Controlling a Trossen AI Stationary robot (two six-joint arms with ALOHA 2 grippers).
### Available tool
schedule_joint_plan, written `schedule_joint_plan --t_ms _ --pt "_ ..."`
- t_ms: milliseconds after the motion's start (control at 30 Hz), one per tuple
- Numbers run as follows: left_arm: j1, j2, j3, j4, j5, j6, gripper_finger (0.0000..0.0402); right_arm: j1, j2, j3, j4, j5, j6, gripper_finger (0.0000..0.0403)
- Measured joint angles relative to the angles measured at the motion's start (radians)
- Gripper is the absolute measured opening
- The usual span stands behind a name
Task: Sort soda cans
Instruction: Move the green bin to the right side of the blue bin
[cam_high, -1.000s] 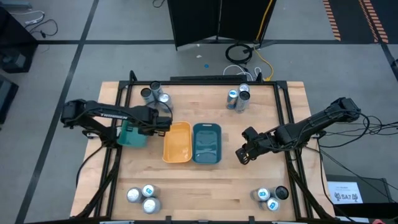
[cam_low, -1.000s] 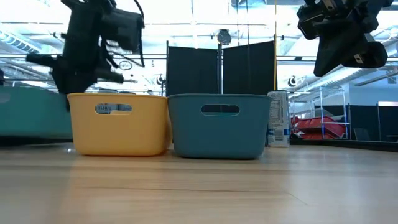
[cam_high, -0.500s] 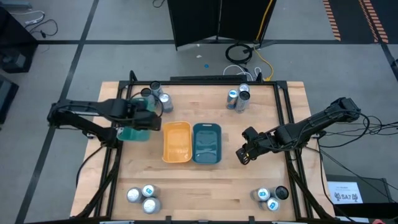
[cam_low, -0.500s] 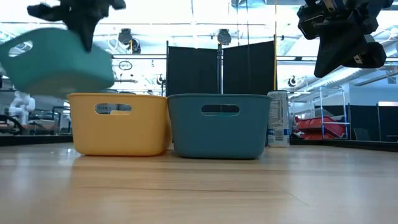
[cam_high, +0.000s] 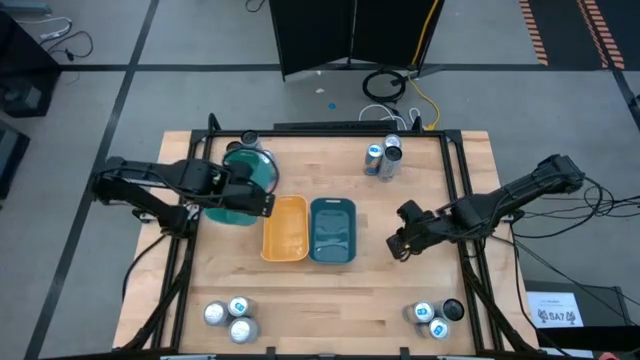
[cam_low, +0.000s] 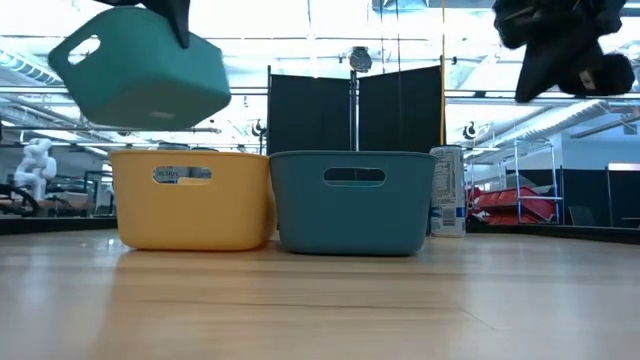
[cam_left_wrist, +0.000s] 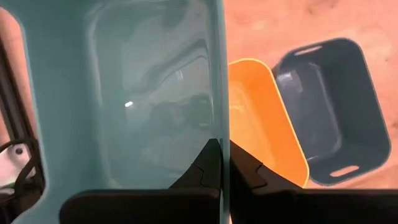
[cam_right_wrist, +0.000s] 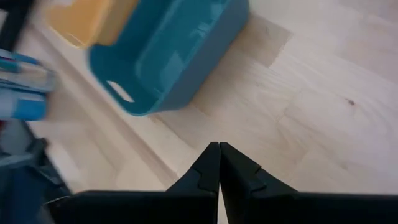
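The left gripper (cam_high: 262, 200), fingers pinched on a light teal tray's (cam_high: 236, 197) rim, holds it above the yellow tray's (cam_high: 285, 228) far-left edge. Right gripper (cam_high: 399, 243), fingers pressed together, hovers over bare wood. Soda cans (cam_high: 383, 157) cluster at corners; labels unreadable.

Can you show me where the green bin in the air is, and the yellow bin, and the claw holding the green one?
Green bin (cam_low: 140, 65), low view, its side wall.
Yellow bin (cam_low: 190, 200), low view, front wall.
Left gripper (cam_left_wrist: 219, 149), left wrist view, fingertips pinching the green bin's rim.
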Motion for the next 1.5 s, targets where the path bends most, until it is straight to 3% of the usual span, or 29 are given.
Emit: schedule_joint_plan --t_ms 200,433,533,800,1000,1200,1333,1500 --pt "0.000 0.122 0.113 0.074 0.056 0.173 0.0006 0.005 -0.147 0.000 -0.045 0.010 -0.022 0.0000" --pt "0.000 0.290 0.308 0.208 0.108 0.484 0.0006 0.005 -0.264 0.000 -0.006 0.008 -0.254 0.0000" --pt "0.003 0.367 0.401 0.214 0.129 0.528 0.0006 0.005 -0.308 0.000 0.032 0.008 -0.353 0.0000" --pt "0.010 0.555 0.590 0.211 0.203 0.570 0.0006 0.005 -0.382 0.000 0.077 0.007 -0.415 0.0000" --pt "0.010 0.670 0.698 0.215 0.241 0.510 0.0006 0.005 -0.370 0.069 0.048 0.005 -0.472 0.0000" --pt "0.019 0.740 0.767 0.218 0.239 0.424 0.0006 0.002 -0.288 0.305 -0.230 0.086 -0.457 0.0000" --pt "0.024 0.762 0.789 0.238 0.258 0.435 0.0006 0.002 -0.195 0.427 -0.328 0.090 -0.599 0.0000" --pt "0.021 0.762 0.796 0.266 0.283 0.447 0.0006 -0.017 -0.063 0.507 -0.308 0.134 -0.869 0.0000"
